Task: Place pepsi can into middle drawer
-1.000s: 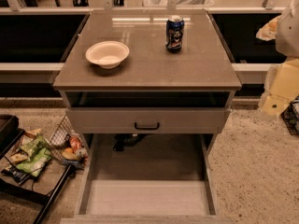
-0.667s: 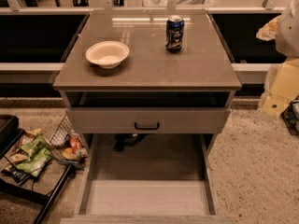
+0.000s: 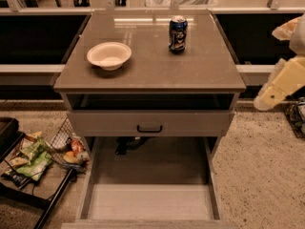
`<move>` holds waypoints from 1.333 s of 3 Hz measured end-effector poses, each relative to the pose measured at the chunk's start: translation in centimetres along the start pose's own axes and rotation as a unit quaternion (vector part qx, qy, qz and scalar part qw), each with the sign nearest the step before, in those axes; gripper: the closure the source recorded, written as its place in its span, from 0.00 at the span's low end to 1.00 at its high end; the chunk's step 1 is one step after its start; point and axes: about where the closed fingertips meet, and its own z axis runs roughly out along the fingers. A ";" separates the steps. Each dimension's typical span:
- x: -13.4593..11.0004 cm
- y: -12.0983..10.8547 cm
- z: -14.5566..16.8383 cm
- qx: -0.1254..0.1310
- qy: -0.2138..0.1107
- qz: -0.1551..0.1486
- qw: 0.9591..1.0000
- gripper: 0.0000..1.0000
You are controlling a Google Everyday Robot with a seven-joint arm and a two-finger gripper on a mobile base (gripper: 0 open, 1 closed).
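The pepsi can (image 3: 177, 34), dark blue with a silver top, stands upright on the back right of the cabinet top (image 3: 152, 73). The middle drawer (image 3: 150, 202) is pulled out at the bottom of the view, and its pale floor is bare. My gripper (image 3: 269, 97) is at the right edge, a cream-coloured part beside the cabinet's right side. It is higher than the cabinet top, well to the right of the can and apart from it. It holds nothing that I can see.
A white bowl (image 3: 109, 56) sits on the left of the cabinet top. A grey drawer front with a black handle (image 3: 149, 128) is shut above the open drawer. A wire rack with snack bags (image 3: 33, 154) stands on the floor at the left.
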 end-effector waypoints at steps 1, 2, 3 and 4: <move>-0.9 -5.4 2.7 0.030 -0.105 0.048 0.993 0.00; -2.3 -11.2 4.4 0.065 -0.204 0.071 0.974 0.00; -4.1 -16.2 7.8 0.065 -0.273 0.085 0.956 0.00; -4.1 -16.2 7.8 0.065 -0.273 0.085 0.956 0.00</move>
